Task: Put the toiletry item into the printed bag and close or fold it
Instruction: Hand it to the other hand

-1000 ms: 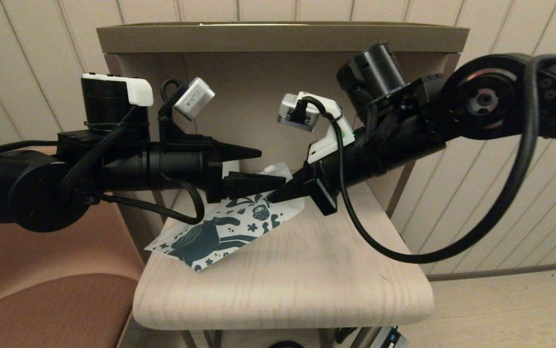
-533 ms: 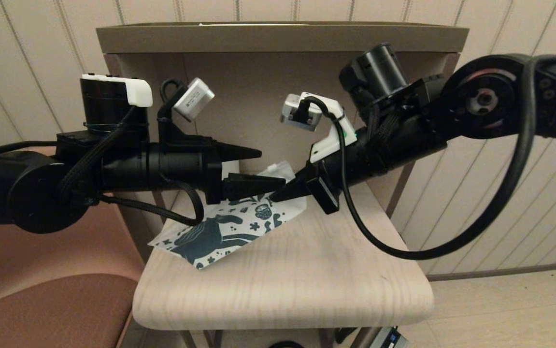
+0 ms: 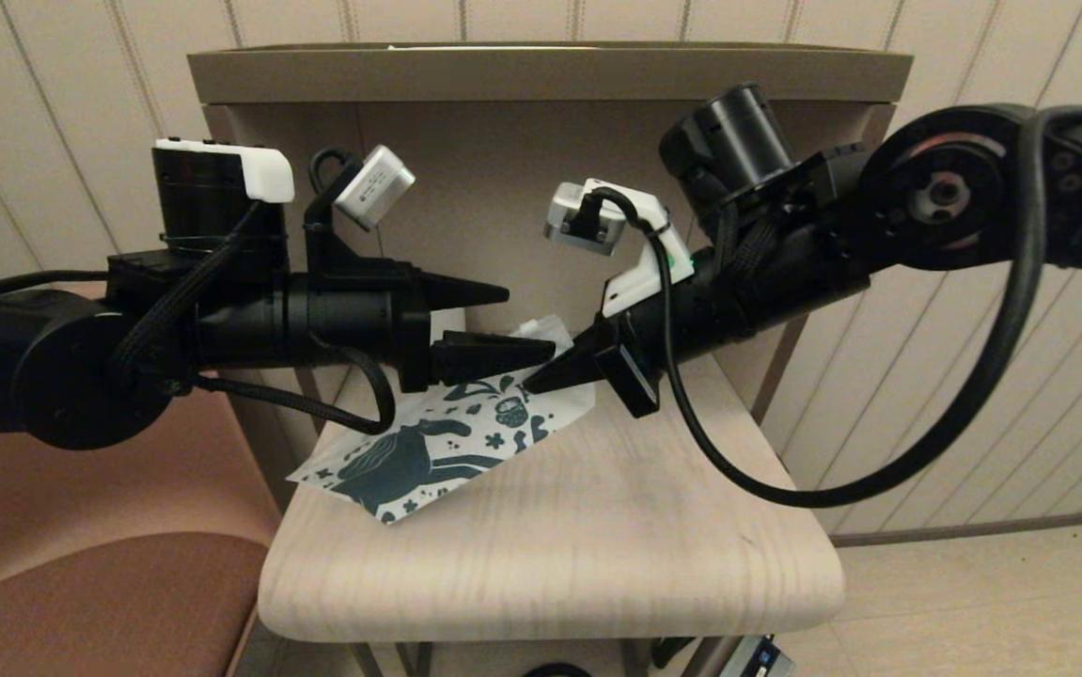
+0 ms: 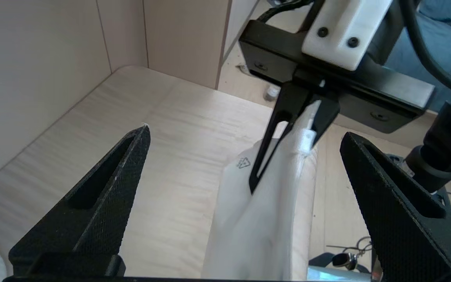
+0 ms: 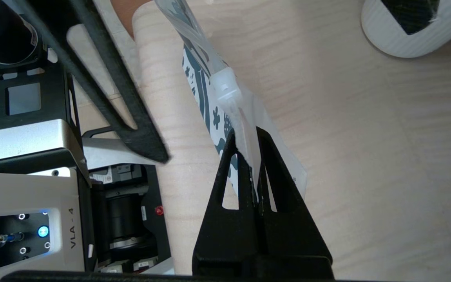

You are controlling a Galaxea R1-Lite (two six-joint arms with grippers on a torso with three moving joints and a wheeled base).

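The printed bag (image 3: 428, 447) lies slanted on the pale wooden table (image 3: 597, 536), with its zip end raised off the wood. My right gripper (image 3: 529, 383) is shut on that zip edge; in the right wrist view its fingertips (image 5: 245, 135) pinch the edge just below the clear slider (image 5: 225, 84). My left gripper (image 3: 531, 322) hangs open just above the bag's raised end, holding nothing. In the left wrist view the bag's plain white back (image 4: 256, 227) rises between the spread fingers (image 4: 131, 156). The toiletry item is in view on the table.
The white ribbed toiletry item stands on the table beyond the bag. A cabinet wall (image 3: 465, 160) closes the back and left of the table. A brown chair (image 3: 80, 583) sits low on the left. The right arm's cable (image 3: 785, 489) loops over the table's right side.
The right gripper still holds the bag's zip end up. The left arm has stayed in place, still open.
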